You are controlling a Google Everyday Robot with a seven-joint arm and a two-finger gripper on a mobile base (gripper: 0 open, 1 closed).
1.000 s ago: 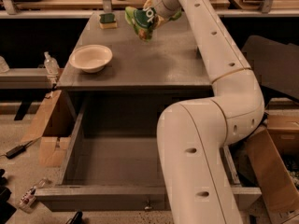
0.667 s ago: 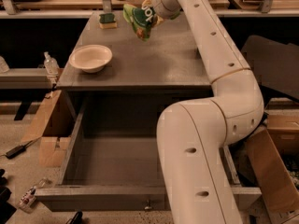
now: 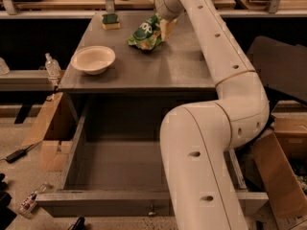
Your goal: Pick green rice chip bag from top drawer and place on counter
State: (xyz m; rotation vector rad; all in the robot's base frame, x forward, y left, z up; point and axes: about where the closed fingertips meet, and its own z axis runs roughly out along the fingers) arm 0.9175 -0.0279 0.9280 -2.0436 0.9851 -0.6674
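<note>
The green rice chip bag (image 3: 146, 34) is crumpled and bright green, with a dark round logo. It lies on the counter (image 3: 158, 68) toward its back middle. My gripper (image 3: 162, 28) is above the bag, with one pale finger (image 3: 167, 28) showing beside the bag. The top drawer (image 3: 115, 169) stands pulled open below the counter, and the part of its inside that shows is bare. My white arm covers the drawer's right part.
A cream bowl (image 3: 93, 59) sits at the counter's left front. A green and yellow sponge (image 3: 111, 21) lies at the back left. Cardboard boxes (image 3: 48, 133) stand left and right of the cabinet. A clear bottle (image 3: 52, 66) stands on the left ledge.
The bag has come down toward the counter; the bag now rests on the surface.
</note>
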